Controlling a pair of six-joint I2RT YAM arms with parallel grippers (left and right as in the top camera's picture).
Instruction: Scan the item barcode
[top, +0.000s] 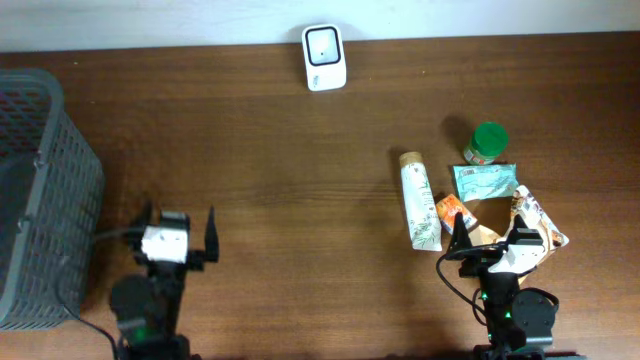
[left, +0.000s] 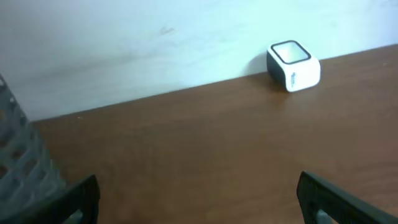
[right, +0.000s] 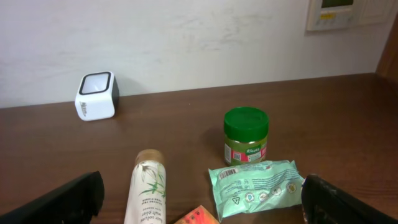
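Note:
The white box scanner (top: 324, 57) stands at the table's far edge, and both wrist views catch it (left: 293, 65) (right: 96, 96). The items lie in a group at the right: a white tube with a leaf print (top: 419, 203) (right: 145, 190), a green-lidded jar (top: 487, 143) (right: 246, 135), a mint-green packet (top: 486, 181) (right: 256, 186) with its barcode facing up, an orange packet (top: 455, 211) and a colourful bag (top: 535, 225). My right gripper (top: 490, 240) (right: 204, 190) is open just in front of these items and holds nothing. My left gripper (top: 180, 228) (left: 199, 193) is open over bare wood.
A grey mesh basket (top: 40, 190) (left: 18, 162) stands at the left edge, beside my left arm. A white wall rises behind the table's far edge.

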